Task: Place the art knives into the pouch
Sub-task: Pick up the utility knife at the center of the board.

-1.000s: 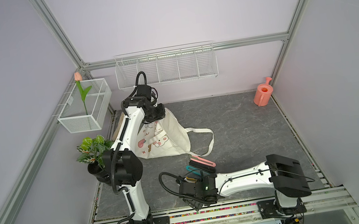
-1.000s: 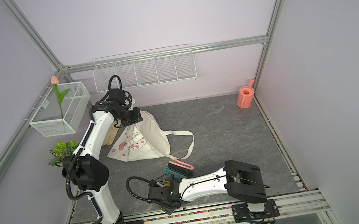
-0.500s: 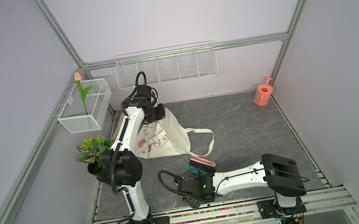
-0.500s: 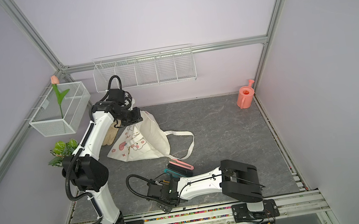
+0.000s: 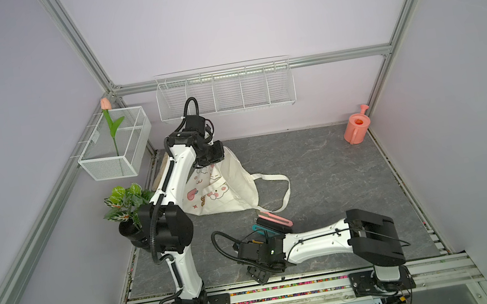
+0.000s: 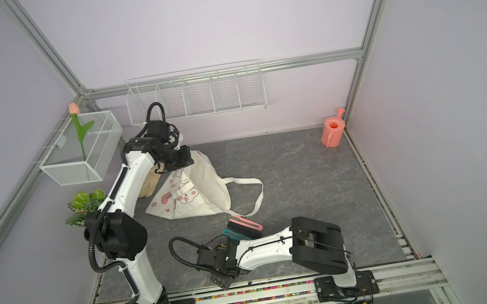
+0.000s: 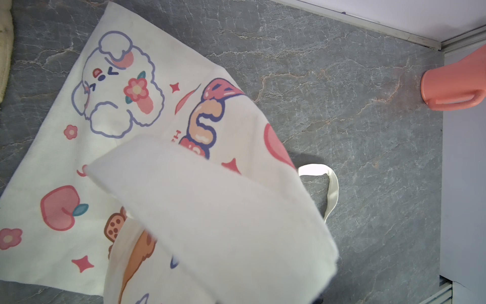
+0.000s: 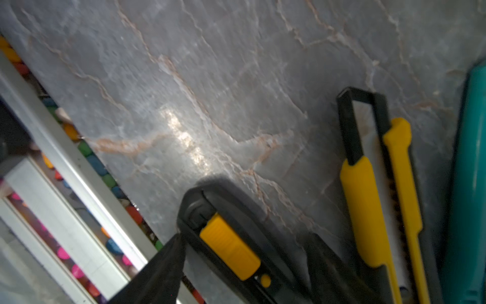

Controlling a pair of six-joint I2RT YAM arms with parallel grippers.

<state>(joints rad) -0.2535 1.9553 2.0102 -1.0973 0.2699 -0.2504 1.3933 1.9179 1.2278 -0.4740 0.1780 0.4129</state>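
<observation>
Right wrist view: right end effector point(image 8: 243, 238), jaws spread, straddles black, yellow-slidered art knife point(image 8: 231, 250)
Nothing held yet; centre over the body, then close squarely

A pink watering can point(image 5: 356, 129) stands in a far table point(image 5: 318, 165) corner; a potted plant point(image 5: 124, 200) and a beige glove point(image 6: 150, 185) sit along the opposite side.

My left arm point(image 5: 174, 175) reaches to the back, left gripper point(image 5: 208, 162) raised and pinched shut on the pouch point(image 5: 227, 187). My right arm point(image 5: 313, 243) lies low across the front, right gripper point(image 5: 261, 274) angled down, jaws apart.
</observation>
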